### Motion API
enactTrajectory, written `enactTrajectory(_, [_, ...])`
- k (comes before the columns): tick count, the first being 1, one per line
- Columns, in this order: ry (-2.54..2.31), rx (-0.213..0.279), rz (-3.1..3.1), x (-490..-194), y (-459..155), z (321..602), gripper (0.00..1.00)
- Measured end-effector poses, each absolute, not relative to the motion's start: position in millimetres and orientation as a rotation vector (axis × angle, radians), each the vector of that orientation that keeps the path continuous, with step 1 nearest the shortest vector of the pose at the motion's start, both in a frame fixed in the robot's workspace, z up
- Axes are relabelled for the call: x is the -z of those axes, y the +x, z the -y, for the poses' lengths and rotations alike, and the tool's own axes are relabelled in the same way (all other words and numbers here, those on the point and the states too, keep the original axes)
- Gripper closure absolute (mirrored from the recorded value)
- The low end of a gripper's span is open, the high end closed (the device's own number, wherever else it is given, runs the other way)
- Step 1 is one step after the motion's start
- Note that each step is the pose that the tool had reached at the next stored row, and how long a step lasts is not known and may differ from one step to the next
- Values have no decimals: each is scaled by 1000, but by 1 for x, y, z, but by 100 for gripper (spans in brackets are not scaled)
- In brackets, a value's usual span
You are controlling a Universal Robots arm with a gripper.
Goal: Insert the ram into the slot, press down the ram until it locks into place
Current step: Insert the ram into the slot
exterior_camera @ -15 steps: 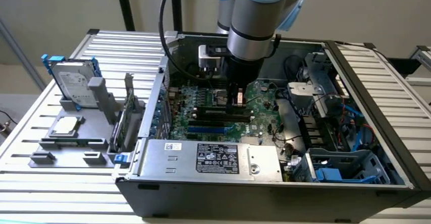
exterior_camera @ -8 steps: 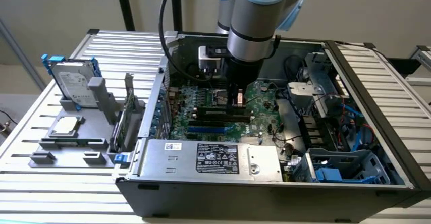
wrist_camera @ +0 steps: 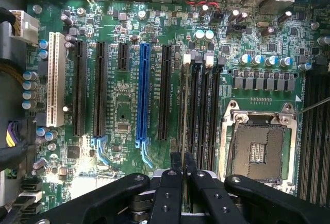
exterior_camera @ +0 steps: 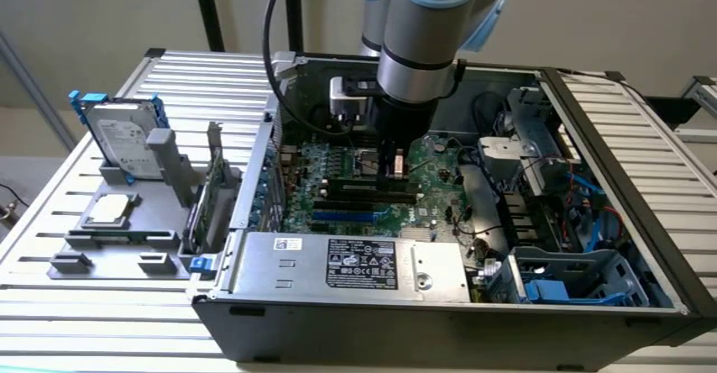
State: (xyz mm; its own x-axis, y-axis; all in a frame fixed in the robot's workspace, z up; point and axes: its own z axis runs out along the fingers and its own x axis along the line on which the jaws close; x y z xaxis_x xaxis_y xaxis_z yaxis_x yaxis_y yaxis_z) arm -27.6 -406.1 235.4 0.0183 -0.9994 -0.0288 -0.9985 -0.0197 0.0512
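Observation:
My gripper (exterior_camera: 392, 171) reaches down into the open computer case, its tips just above the black memory sockets on the green motherboard (exterior_camera: 308, 209). In the wrist view the gripper (wrist_camera: 182, 166) has its two fingers close together, shut on the ram (wrist_camera: 184, 131). The ram shows edge-on as a thin dark strip running away from the fingertips. It lies along the slot (wrist_camera: 186, 87), the one nearest the blue slot (wrist_camera: 143, 95) in the row of parallel black sockets (wrist_camera: 206, 110). How deep the ram sits I cannot tell.
The CPU socket (wrist_camera: 258, 141) lies beside the memory sockets. A metal box with a label (exterior_camera: 348, 260) spans the case front, and cables and drive bays (exterior_camera: 549, 213) fill the exterior view's right. A hard drive (exterior_camera: 117, 138) and grey fixture (exterior_camera: 112, 230) stand outside the case.

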Motion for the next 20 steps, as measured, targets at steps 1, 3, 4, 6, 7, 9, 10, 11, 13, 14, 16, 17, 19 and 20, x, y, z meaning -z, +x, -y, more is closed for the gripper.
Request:
enactTrajectory(1, [2229, 87, 2189, -235, -28, 406, 87])
enactTrajectory(3, [2229, 85, 2191, -235, -28, 406, 87])
enactTrajectory(4, [2230, 84, 2191, -234, -28, 406, 87])
enactTrajectory(6, [2229, 82, 2192, -234, -28, 406, 87])
enactTrajectory(7, [2229, 82, 2192, -234, -28, 406, 87])
enactTrajectory(9, [2229, 81, 2192, -234, -28, 406, 87])
enactTrajectory(10, [2229, 81, 2192, -234, -29, 406, 87])
enactTrajectory(11, [2229, 81, 2192, -233, -29, 406, 87])
enactTrajectory(13, [2229, 80, 2192, -233, -29, 406, 87])
enactTrajectory(14, [2228, 80, 2192, -233, -29, 406, 87])
enactTrajectory(16, [2227, 79, 2193, -232, -29, 406, 87])
enactTrajectory(17, [2227, 79, 2193, -232, -29, 406, 87])
enactTrajectory(19, [2227, 79, 2194, -232, -29, 406, 87])
enactTrajectory(20, [2226, 79, 2194, -232, -29, 405, 87])
